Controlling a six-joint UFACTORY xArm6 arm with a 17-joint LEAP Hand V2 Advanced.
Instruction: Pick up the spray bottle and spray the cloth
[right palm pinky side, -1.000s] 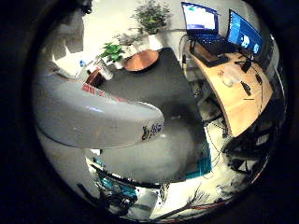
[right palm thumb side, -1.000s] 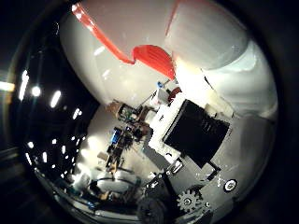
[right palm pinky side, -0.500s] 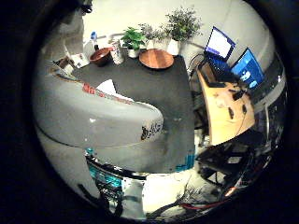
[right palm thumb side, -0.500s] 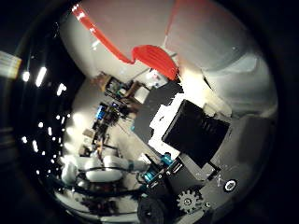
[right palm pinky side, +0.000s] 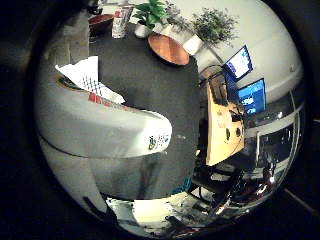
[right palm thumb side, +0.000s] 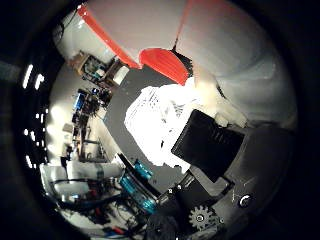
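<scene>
The white spray bottle (right palm pinky side: 100, 130) lies close across the palm in the little finger side view. In the thumb side view its white body (right palm thumb side: 230, 50) and red trigger part (right palm thumb side: 165, 62) fill the picture's upper half. My right hand (right palm thumb side: 215, 150) is curled round the bottle, and its black and white finger parts press against it. The white cloth (right palm pinky side: 90, 78) lies crumpled on the dark table (right palm pinky side: 165, 95), just past the bottle. It also shows in the thumb side view (right palm thumb side: 155, 120), under the red trigger part.
A round wooden tray (right palm pinky side: 170, 48) and potted plants (right palm pinky side: 215, 22) stand at the table's far end. A wooden desk (right palm pinky side: 222, 135) with lit monitors (right palm pinky side: 250, 95) runs along one side. Robot gear and racks (right palm thumb side: 95, 90) stand beyond the table.
The hand has swung with the bottle in it, so both views have shifted. The white cloth on the dark table now shows under the trigger; before it was out of view or barely visible.
</scene>
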